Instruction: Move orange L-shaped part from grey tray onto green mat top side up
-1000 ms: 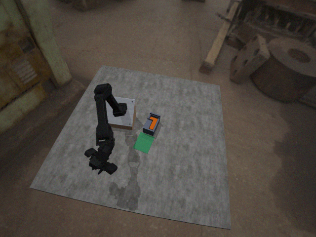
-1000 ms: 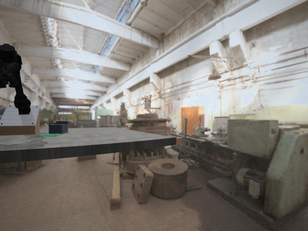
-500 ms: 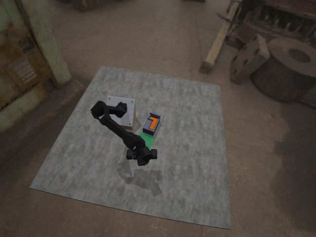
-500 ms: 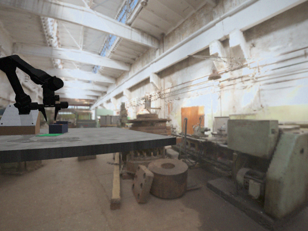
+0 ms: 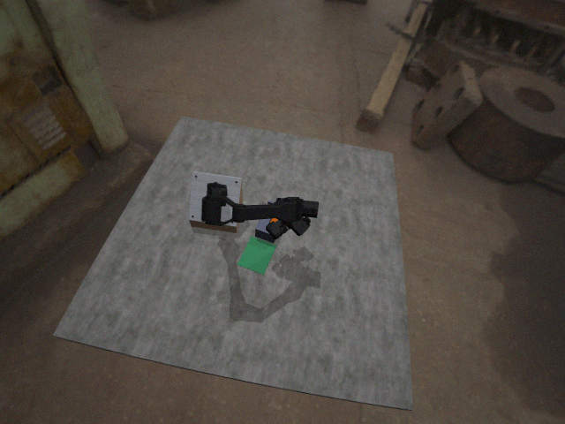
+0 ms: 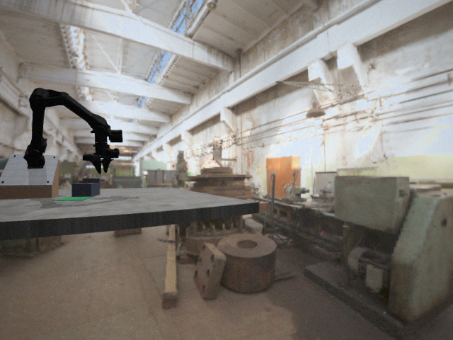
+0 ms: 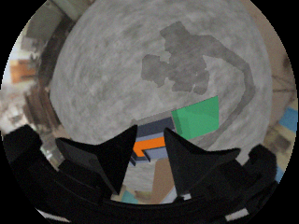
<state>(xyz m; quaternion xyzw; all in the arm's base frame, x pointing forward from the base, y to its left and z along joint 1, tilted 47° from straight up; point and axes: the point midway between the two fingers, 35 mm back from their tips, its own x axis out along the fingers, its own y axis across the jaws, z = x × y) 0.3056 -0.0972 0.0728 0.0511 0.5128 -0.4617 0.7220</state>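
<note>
My end effector (image 6: 102,168) hangs in the air above the grey tray (image 6: 85,189), fingers pointing down, well clear of the tray's top in the exterior view. Its fingers stand partly apart and I see nothing between them, so I read it as released and empty. Through the wrist view the two dark fingertips frame the orange L-shaped part (image 7: 149,146), which lies below them in its pocket; only a strip of orange shows in the gap, and I cannot tell from here whether it sits fully flush. In the top view a small patch of that orange (image 5: 274,221) peeks out beside the end effector, with the rest of the tray (image 5: 260,228) mostly hidden under the wrist.

Just beside the tray, on the side nearer the top camera, lies the green mat (image 5: 257,255), flat on the desk (image 5: 137,283) and bare. In the wrist view the mat (image 7: 198,118) sits just past the right-hand fingertip.

The arm (image 5: 255,210) reaches from its base block (image 5: 215,200) across to the tray, and its shadow falls across the desk beyond the mat. Off the desk, on the floor, I see a wooden beam (image 5: 387,77) and a rusty round drum (image 5: 510,123)
</note>
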